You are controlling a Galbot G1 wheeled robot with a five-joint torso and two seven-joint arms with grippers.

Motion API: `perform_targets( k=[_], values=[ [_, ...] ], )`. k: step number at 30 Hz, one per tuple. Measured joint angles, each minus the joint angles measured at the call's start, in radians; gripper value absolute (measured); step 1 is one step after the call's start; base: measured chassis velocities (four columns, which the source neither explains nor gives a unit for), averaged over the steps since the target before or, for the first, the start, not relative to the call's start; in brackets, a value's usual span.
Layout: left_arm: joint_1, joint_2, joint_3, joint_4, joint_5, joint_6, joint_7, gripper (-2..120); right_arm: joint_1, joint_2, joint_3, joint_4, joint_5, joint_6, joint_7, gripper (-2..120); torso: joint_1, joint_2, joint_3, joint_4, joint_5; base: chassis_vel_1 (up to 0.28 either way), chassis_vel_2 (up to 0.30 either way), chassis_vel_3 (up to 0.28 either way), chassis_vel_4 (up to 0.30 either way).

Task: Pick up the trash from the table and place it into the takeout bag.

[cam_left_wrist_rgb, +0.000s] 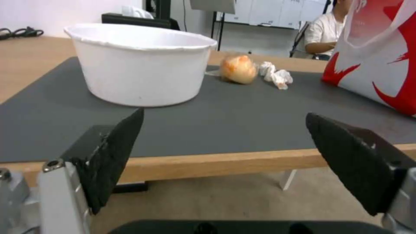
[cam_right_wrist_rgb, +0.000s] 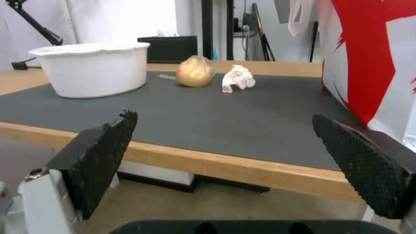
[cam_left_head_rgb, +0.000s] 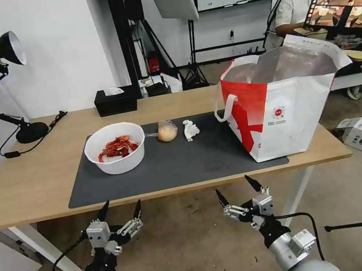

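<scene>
Dark grey, the large rectangular mat [cam_left_head_rgb: 177,166] covers the middle of the long light-wood surface [cam_left_head_rgb: 26,180] on white legs. On the mat's left part stands the white round bowl of red crayfish shells [cam_left_head_rgb: 115,148]. Just beside it to the right lies the small clear bag with a yellowish lump [cam_left_head_rgb: 167,132], and next to that the crumpled white tissue [cam_left_head_rgb: 190,129], apart from the bag. At the mat's right end stands the large white-and-red takeout bag with silver foil lining, white strap handles and a small round red logo [cam_left_head_rgb: 278,110], upright with its mouth open.

Both grippers are held a little above the height of the surface, in front of its near edge, touching nothing. The left end effector [cam_left_head_rgb: 120,208] sits in front of the edge roughly in line with the bowl, which stands beyond it across a bare strip of mat; its black fingers [cam_left_wrist_rgb: 117,152] are spread wide and hold nothing. The right end effector [cam_left_head_rgb: 236,186] sits in front of the edge further right, with the lump and tissue ahead of it and the takeout bag off to its right; its textured black fingers [cam_right_wrist_rgb: 97,159] are likewise spread wide and empty.

At the far edge of the surface rest a black tissue box [cam_left_head_rgb: 115,101] and a black articulated desk lamp [cam_left_head_rgb: 6,86].
</scene>
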Motion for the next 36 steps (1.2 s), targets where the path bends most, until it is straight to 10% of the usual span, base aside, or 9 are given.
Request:
perform_targets(
  k=[22, 36],
  values=[
    [-0.054, 0.040, 0.023, 0.047, -0.029, 0.005, 0.004, 100, 0.453, -0.200, -0.160, -0.061, 0.188, -0.185, 0.081, 100, 0.000, 0.000, 0.000, -0.0001, 0.0000, 0.000, 0.000, 0.000, 0.000],
    [-0.066, 0.046, 0.011, 0.070, -0.040, 0.005, 0.004, 100, 0.920, -0.063, -0.476, -0.344, 0.403, -0.373, 0.377, 100, 0.000, 0.000, 0.000, 0.0001, -0.0004, 0.000, 0.000, 0.000, 0.000]
  ],
)
